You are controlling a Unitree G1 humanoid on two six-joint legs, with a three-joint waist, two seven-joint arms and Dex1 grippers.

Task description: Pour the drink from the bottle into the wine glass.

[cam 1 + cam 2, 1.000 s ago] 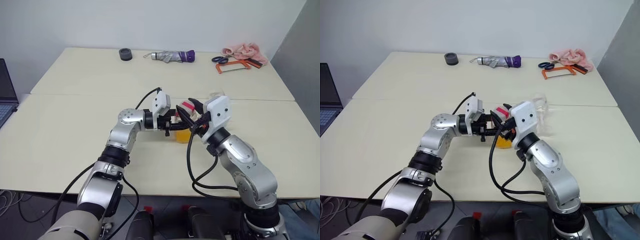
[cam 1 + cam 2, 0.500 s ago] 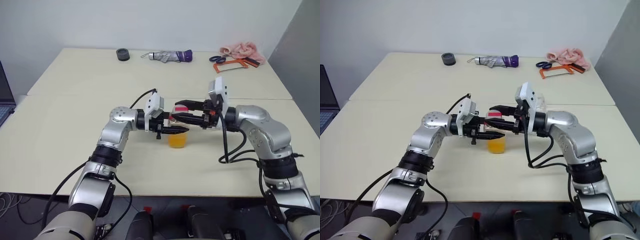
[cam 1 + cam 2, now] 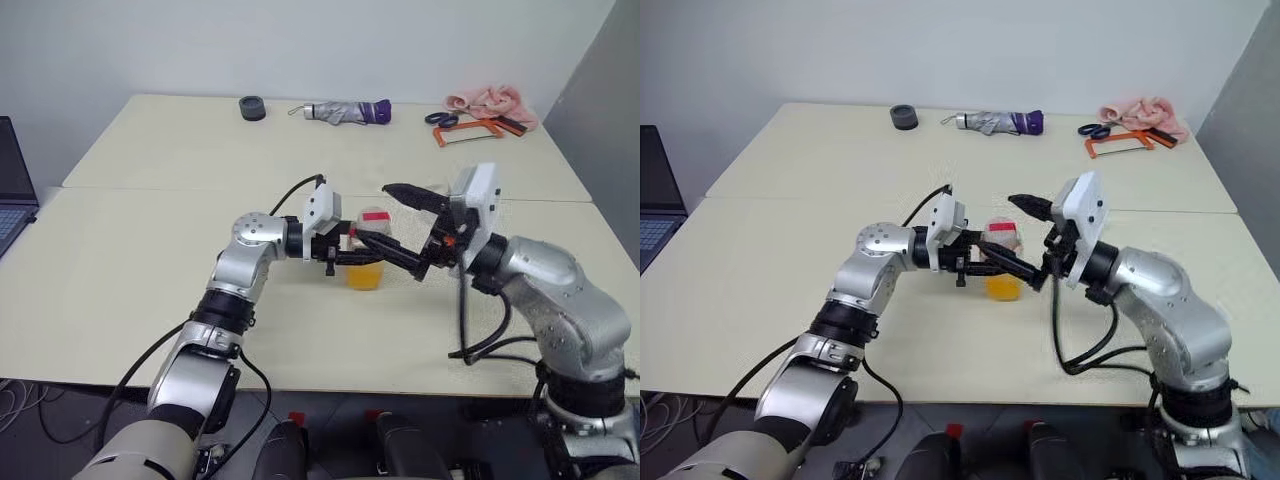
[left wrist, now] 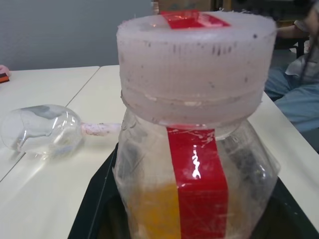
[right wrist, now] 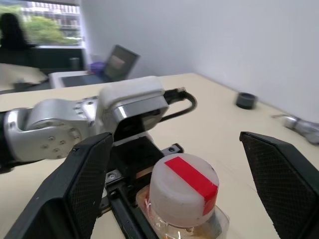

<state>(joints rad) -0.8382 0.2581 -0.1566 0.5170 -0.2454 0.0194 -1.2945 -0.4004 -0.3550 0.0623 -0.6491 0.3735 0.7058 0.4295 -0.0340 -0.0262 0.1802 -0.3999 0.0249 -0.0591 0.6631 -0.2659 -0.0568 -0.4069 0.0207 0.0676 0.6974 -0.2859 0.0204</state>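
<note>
- On the near half of the table (image 3: 150, 250), near the middle, we see the bottle (image 3: 366, 262) standing upright, its lower part filled with the drink (image 3: 364, 275), a translucent orange liquid, and its upper part clear.
- We see its cap (image 5: 183, 190) still on: a whitish round lid with a red strip of tape across the top, and the same red strip runs down the bottle's side.
- Lying on its side on the table beyond the bottle, in the left wrist view, we see the wine glass (image 4: 42, 130); its bowl looks clear, with no liquid that we can make out, and its stem points toward the bottle.
- We find the left gripper (image 3: 345, 256) closed on the bottle's body, reaching in level from the side, its black fingers (image 4: 94, 209) pressed to the plastic on either side.
- We see the right gripper (image 3: 400, 228) spread wide just beside the cap, one finger (image 5: 82, 184) on each side of it and neither touching it; it holds nothing.
- Along the far edge of the table we note a dark round roll (image 3: 251, 107), a folded umbrella (image 3: 345, 112), scissors (image 3: 440, 118), an orange-framed saw (image 3: 467, 130) and a pink cloth (image 3: 488, 100) at the far right corner.
- At the left edge we see part of a laptop (image 3: 14, 190).
</note>
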